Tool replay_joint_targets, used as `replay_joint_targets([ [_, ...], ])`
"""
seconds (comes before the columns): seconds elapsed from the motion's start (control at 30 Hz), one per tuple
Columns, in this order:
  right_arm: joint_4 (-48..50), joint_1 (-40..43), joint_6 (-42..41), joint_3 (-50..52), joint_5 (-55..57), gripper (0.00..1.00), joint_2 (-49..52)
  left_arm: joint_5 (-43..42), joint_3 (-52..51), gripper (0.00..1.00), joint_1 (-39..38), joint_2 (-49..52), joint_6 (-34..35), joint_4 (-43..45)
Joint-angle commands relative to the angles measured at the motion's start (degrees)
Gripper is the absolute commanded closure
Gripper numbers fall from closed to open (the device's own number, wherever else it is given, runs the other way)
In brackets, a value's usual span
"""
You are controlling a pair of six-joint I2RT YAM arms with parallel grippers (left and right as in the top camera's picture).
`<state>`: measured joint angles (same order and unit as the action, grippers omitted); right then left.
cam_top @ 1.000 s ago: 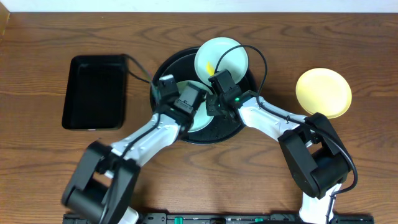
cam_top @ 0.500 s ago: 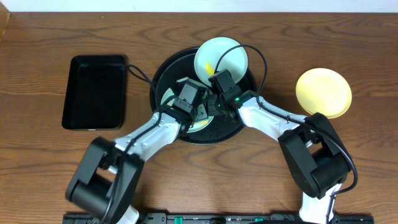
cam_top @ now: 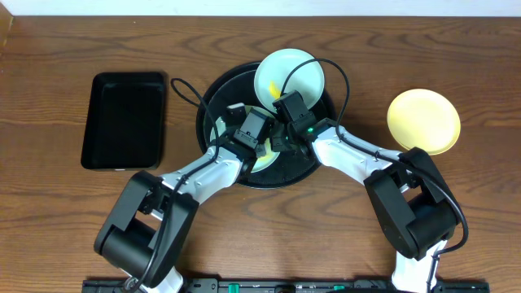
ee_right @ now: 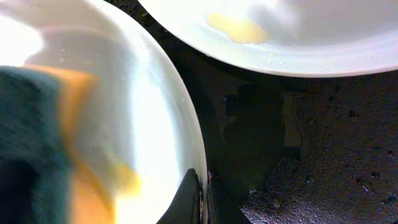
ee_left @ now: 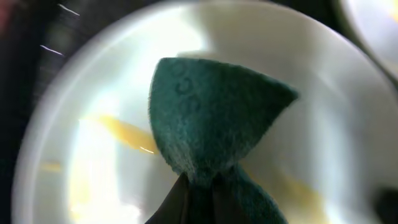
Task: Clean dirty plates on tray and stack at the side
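Observation:
A light blue plate [ee_left: 323,124] lies in the round black tray [cam_top: 213,89] under both grippers, with a yellow smear [ee_left: 124,134] on it. My left gripper [ee_left: 199,183] is shut on a green sponge [ee_left: 211,118] pressed onto this plate. Its right rim [ee_right: 186,124] is pinched by my right gripper [ee_right: 200,186], which is shut on it. A second pale plate [cam_top: 289,75] with a yellow smear [ee_right: 239,28] leans on the tray's far rim. The pale yellow plate [cam_top: 423,120] sits on the table to the right of the tray.
A rectangular black tray [cam_top: 124,120] lies on the wooden table left of the round tray. Cables loop over the round tray's far side. Both arms cross the tray's near rim.
My left gripper has turned and shifted a little to the right across the plate with the sponge. The right arm and the plates have stayed where they were.

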<state>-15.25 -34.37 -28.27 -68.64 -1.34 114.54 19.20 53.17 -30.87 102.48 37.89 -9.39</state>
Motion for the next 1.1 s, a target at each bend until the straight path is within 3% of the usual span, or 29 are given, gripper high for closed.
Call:
replay_joint_targets([
  [0.0,-2.43,-0.35,1.36,1.97,1.27,0.99,3.78,16.57,-1.46,0.93,1.44,2.23,-3.8,-1.88],
  [0.17,-3.02,-0.35,1.84,1.97,1.27,0.99,3.78,25.07,-0.76,0.93,1.44,-0.13,-4.7,-1.86],
  [0.6,-0.79,-2.89,5.11,1.95,1.22,0.99,-0.92,21.81,-0.37,0.92,3.26,-19.19,-4.42,-2.25],
  [0.8,-1.2,-7.08,15.47,1.95,15.39,0.99,-11.56,14.78,-0.37,0.93,12.76,-30.27,2.05,-9.53],
  [1.07,3.41,-15.21,42.73,1.95,45.05,0.99,-25.77,-2.05,-0.44,0.92,32.96,-35.17,3.37,-17.16],
])
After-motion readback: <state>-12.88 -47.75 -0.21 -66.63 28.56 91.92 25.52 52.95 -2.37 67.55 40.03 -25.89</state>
